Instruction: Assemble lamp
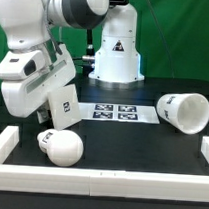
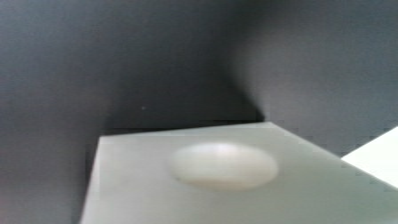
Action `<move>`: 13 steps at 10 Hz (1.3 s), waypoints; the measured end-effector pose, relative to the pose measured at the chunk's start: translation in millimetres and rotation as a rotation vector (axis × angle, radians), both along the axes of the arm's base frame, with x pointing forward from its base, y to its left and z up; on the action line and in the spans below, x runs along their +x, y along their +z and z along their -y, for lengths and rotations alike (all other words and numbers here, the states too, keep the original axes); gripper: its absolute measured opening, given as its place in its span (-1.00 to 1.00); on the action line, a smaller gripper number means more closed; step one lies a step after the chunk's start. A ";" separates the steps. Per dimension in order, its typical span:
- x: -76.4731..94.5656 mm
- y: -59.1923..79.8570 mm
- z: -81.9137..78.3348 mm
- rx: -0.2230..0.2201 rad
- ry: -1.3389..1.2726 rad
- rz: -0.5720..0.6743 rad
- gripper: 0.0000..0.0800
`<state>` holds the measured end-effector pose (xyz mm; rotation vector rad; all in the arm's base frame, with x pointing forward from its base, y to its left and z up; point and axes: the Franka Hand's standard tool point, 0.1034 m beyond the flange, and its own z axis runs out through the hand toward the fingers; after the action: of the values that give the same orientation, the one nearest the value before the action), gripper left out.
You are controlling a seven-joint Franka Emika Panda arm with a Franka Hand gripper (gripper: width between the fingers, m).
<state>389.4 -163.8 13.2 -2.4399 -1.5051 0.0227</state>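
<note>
The lamp base (image 1: 62,104), a white block with a square tag, hangs tilted at my gripper (image 1: 44,111) on the exterior view's left, above the black table. My fingers are hidden behind it and the jaws appear shut on it. The round white bulb (image 1: 62,147) lies on the table just below the base, near the front. The tapered shade (image 1: 184,109) lies on its side at the exterior view's right. In the wrist view a blurred white flat face (image 2: 160,195) with a round white dome (image 2: 222,165) on it fills the lower part. No fingers show there.
The marker board (image 1: 114,113) lies flat mid-table, between the base and the shade. The arm's own white pedestal (image 1: 116,55) stands behind it. Low white walls border the table at the front (image 1: 98,176), left (image 1: 4,142) and right (image 1: 207,149).
</note>
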 end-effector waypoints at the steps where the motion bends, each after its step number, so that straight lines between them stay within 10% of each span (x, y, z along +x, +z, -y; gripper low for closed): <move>1: 0.5 -0.2 -0.1 -0.001 0.016 0.008 -0.21; 6: 17.2 22.2 -27.8 -0.022 0.381 0.070 -0.21; 13: 30.4 37.7 -26.1 -0.013 1.080 0.183 -0.21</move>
<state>419.9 -137.7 50.8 -1.3734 -2.6858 0.0206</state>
